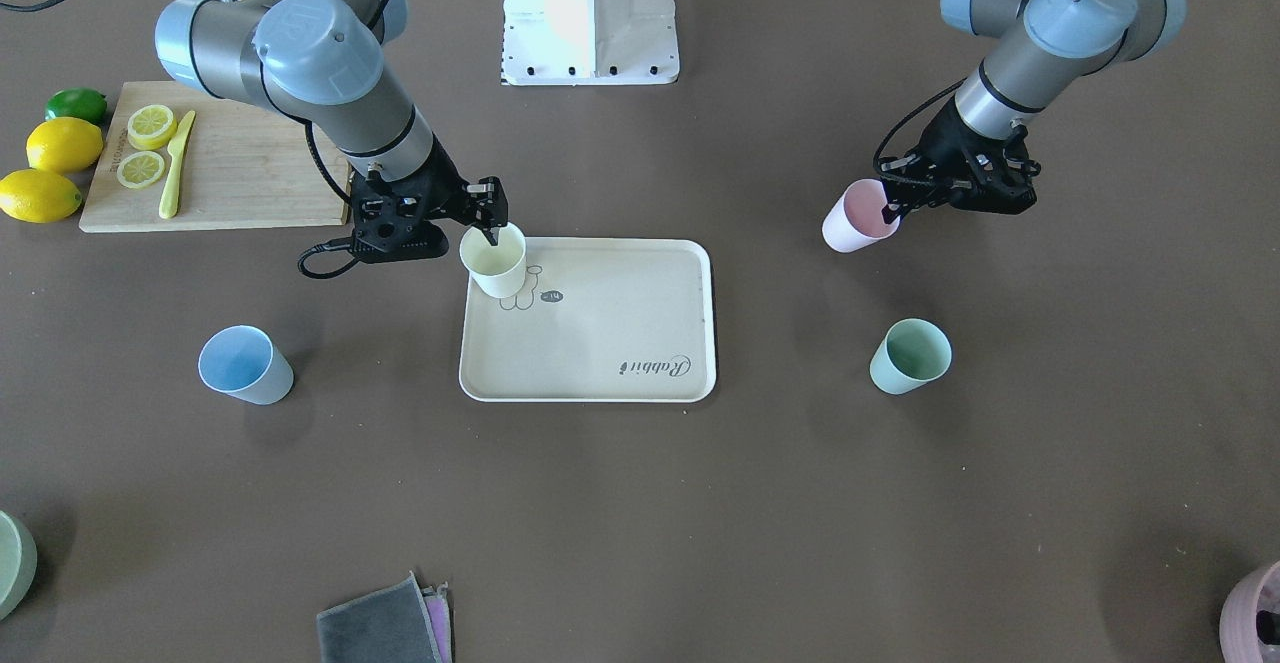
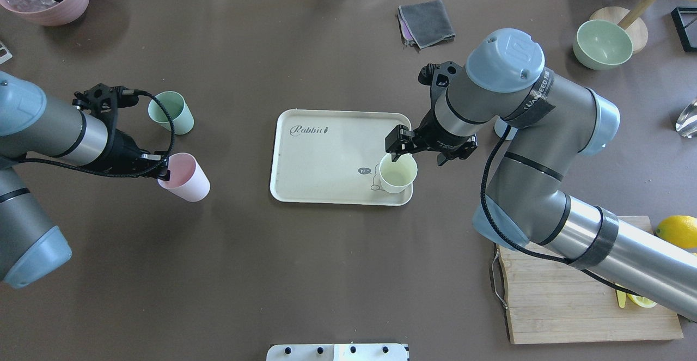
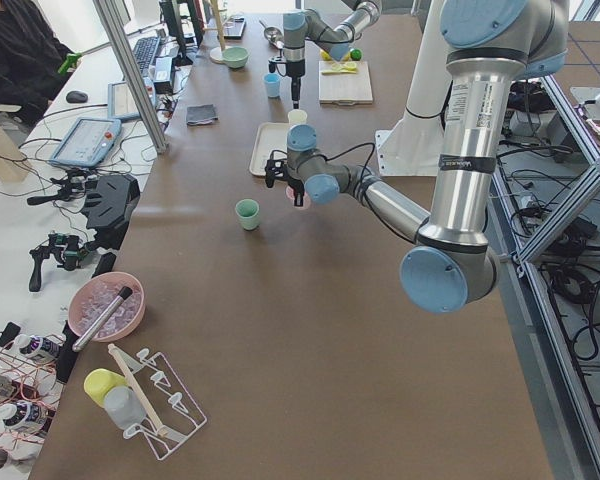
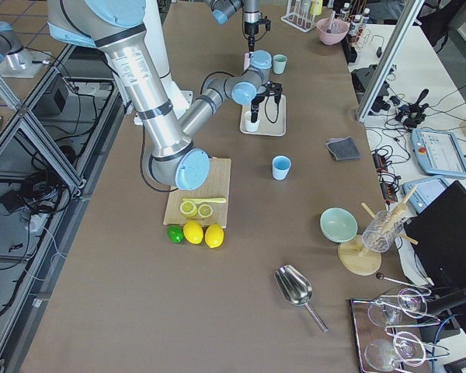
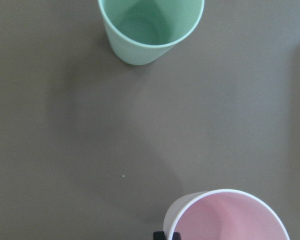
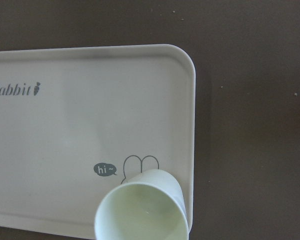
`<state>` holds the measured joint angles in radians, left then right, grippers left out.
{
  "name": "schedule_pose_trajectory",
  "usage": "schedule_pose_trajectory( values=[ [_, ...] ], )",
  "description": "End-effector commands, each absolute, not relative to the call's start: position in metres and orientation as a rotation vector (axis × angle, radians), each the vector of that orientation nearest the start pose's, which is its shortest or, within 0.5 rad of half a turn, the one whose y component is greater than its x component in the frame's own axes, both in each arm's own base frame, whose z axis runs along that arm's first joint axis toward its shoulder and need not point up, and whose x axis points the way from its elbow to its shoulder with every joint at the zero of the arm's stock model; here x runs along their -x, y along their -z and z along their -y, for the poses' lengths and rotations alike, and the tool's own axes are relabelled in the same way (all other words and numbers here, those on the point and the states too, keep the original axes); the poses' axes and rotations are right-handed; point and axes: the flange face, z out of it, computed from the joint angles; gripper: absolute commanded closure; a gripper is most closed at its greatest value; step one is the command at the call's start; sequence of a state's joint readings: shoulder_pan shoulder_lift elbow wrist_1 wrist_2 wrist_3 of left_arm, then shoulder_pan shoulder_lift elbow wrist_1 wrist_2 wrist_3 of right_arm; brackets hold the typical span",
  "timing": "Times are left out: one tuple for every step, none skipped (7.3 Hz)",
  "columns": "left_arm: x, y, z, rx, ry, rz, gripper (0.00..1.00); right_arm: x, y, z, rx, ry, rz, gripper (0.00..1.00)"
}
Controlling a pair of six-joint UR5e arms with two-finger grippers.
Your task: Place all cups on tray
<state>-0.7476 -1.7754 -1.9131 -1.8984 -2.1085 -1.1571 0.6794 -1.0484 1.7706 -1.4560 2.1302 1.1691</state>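
Brown tabletop (image 1: 640, 503) carries the tray (image 1: 620, 323) at its middle, and the right fingers (image 1: 492, 233) have released the yellow cup (image 1: 495, 265) on the tray corner nearest that arm. Its base already sits flat inside the white lip, and I would now draw the open fingers away. The left fingers (image 1: 888, 211) clamp the tilted pink cup (image 1: 852, 221) well aside, with the mint cup (image 1: 908, 356) and blue cup (image 1: 243, 364) standing on the tabletop.

The beige tray (image 1: 620, 333) lies mid-frame, with the pale yellow cup (image 1: 493, 261) upright at its upper-left corner. The pink cup (image 1: 858, 216) tilts at upper right, the mint green cup (image 1: 910, 356) stands below it, and the light blue cup (image 1: 244, 364) stands at left.
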Motion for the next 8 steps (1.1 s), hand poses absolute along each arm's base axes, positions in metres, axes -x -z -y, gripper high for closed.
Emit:
schedule_pose_trajectory(
  values=[
    [-0.377,-0.264,0.461,-0.011,0.150,-0.984,1.00,0.424,-0.261,0.476,0.035,-0.046,0.966,0.00],
    [-0.393,-0.258,0.471,0.010,0.181,-0.973,1.00,0.411,-0.269,0.486,0.040,-0.071,0.940,0.00],
    [-0.413,-0.245,0.483,-0.009,0.210,-0.964,1.00,0.400,-0.275,0.493,0.038,-0.090,0.928,0.00],
    [-0.451,-0.233,0.480,-0.012,0.224,-0.949,1.00,0.386,-0.291,0.500,0.032,-0.092,0.910,0.00],
    [-0.476,-0.224,0.469,-0.017,0.233,-0.943,1.00,0.370,-0.308,0.508,0.000,-0.050,0.891,0.00],
    [-0.492,-0.220,0.455,-0.016,0.247,-0.942,1.00,0.352,-0.326,0.515,-0.011,-0.031,0.876,0.00],
    [-0.510,-0.219,0.442,-0.030,0.242,-0.930,1.00,0.332,-0.344,0.522,-0.009,-0.009,0.870,0.00],
    [-0.523,-0.221,0.432,-0.049,0.237,-0.916,1.00,0.317,-0.359,0.527,-0.017,0.003,0.855,0.00]
  ],
)
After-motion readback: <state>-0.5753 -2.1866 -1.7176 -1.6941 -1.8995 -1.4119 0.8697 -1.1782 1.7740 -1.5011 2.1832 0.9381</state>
